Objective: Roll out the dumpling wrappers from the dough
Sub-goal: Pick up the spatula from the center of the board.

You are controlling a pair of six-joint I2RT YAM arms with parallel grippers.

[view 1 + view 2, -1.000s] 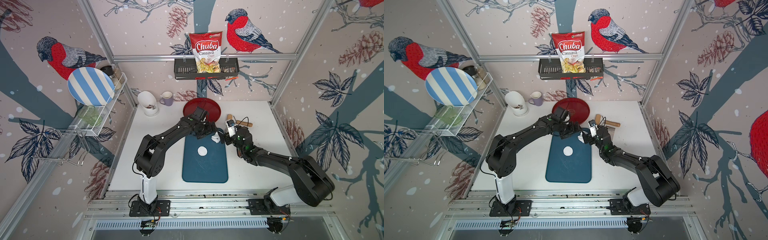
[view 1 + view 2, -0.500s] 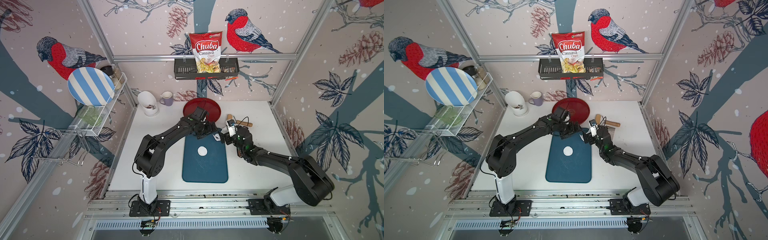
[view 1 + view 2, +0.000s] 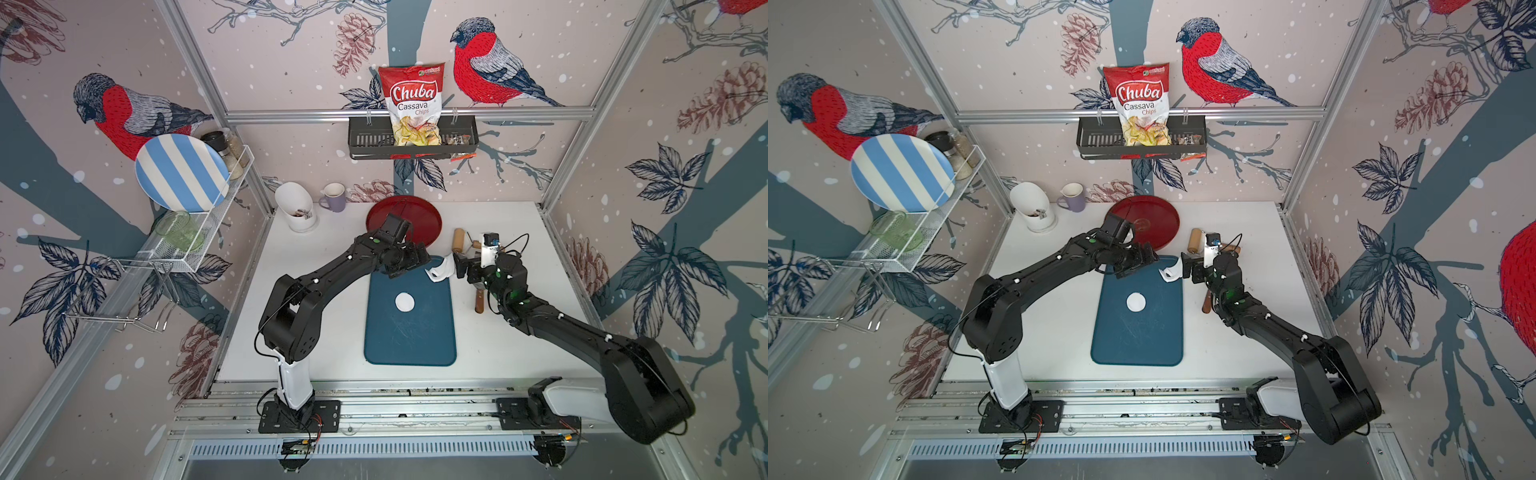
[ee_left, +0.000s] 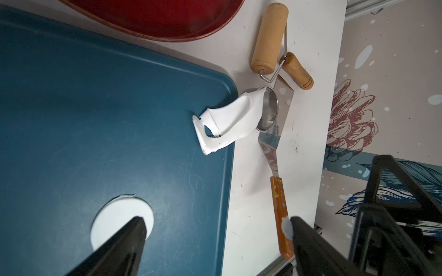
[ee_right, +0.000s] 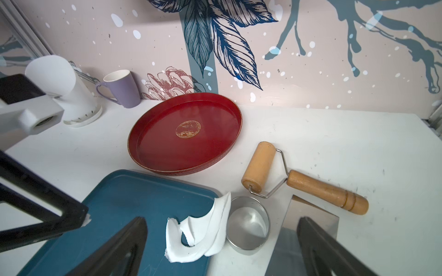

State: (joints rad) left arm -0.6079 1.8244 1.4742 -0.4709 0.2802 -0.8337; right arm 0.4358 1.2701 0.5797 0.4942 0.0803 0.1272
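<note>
With both arms crowded at the far end of the blue cutting board [image 3: 409, 340], everything turns on who sits closer to what. Reading the top views as a clock, twelve at the back wall: the left gripper [image 3: 419, 261] hangs over the board's far edge, jaws spread wide and empty, a dab of white paste stuck to one fingertip [image 4: 287, 227]. The cut dumpling wrapper [image 3: 404, 302] lies flat on the board, a neat round disc, straight down at six o'clock from that gripper. That is the left arm's piece, I'd say, with the red tray [image 3: 424, 216] just behind it at twelve.

Move right and there's the dough scrap [image 3: 441, 269], ragged and curled. It sits at the board's far right corner, at three o'clock from the left gripper. Its long axis runs roughly from eight o'clock up to two. The low end rests on the board, and the high end leans against the steel ring cutter [image 5: 247, 227] on the table just off the corner.

Right again: the right gripper [image 3: 459, 268], also wide apart and holding nothing, has the scrap just beside it at nine o'clock. The left hand is about as near. The wooden roller [image 3: 458, 240] lies at twelve from it, and the wooden-handled scraper [image 3: 479, 301] toward five. My read is that gathering the scrap for re-rolling falls to the right arm.
</note>
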